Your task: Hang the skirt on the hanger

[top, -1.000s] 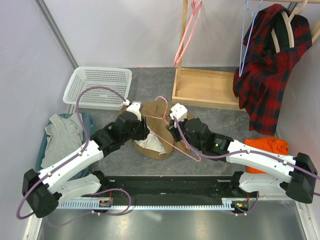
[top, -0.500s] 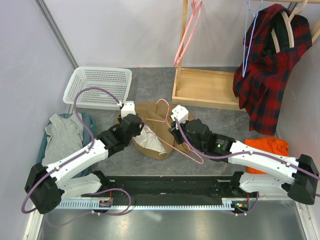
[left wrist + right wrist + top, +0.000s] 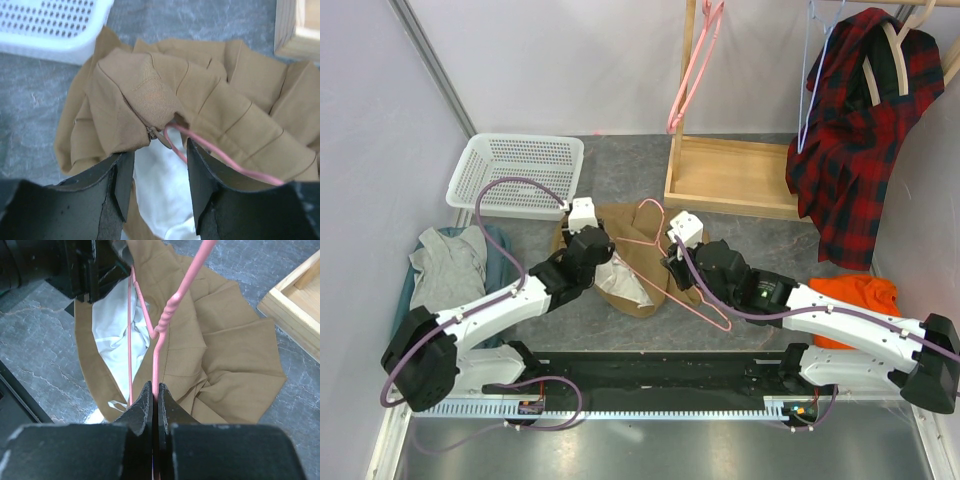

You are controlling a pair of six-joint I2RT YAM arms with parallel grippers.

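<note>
The skirt [image 3: 225,100] is seen crumpled on the grey bench [image 3: 760,240], white lining exposed, with one end of the pink hanger [image 3: 170,315] tucked under its waistband. The hanger's wire is clamped by the right hand [image 3: 154,390]. The left hand [image 3: 159,156] is poised just over the waistband with its fingers apart and nothing gripped.

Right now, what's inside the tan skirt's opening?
White lining and one arm of the pink hanger entering the tan skirt. The arm's curved end is in view, just at the edge of the waistband.
</note>
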